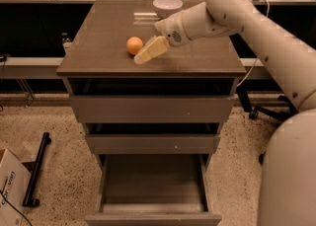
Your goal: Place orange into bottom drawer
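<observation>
Plainly, one grey-brown cabinet carried three drawers. The bottom drawer, at six o'clock, stood open. One white arm reached in from three o'clock. One white bowl sat at twelve. The gripper hung just beside the one orange on the cabinet top, at its four o'clock. It was fully open.

The gripper sits by the orange — bottom drawer cropped below.

Cabinet top: orange, bowl; hand above
</observation>
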Robot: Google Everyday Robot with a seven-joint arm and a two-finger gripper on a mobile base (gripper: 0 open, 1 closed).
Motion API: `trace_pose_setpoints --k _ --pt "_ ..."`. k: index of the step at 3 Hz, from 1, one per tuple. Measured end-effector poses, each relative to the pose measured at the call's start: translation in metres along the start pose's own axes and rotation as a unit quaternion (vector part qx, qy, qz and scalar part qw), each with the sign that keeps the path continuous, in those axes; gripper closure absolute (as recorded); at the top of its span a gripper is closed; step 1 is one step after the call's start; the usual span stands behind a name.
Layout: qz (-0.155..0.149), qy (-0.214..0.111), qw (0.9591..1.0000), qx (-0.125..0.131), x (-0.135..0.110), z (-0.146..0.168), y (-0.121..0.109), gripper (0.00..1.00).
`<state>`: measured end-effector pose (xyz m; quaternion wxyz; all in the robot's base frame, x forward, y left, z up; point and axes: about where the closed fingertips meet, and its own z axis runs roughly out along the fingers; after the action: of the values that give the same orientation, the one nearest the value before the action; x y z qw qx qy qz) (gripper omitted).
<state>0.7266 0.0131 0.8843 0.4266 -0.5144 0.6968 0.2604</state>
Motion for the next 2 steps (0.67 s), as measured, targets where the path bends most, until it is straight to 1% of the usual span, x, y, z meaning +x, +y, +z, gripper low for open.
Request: trace_pose_setpoints --k 1,2 --pt "0.023 -0.019 0.9995 -0.009 0.002 0.025 -0.010 0.00" --pt "0.049 -0.043 0.9977 -0.016 0.004 0.049 -0.019 0.25"
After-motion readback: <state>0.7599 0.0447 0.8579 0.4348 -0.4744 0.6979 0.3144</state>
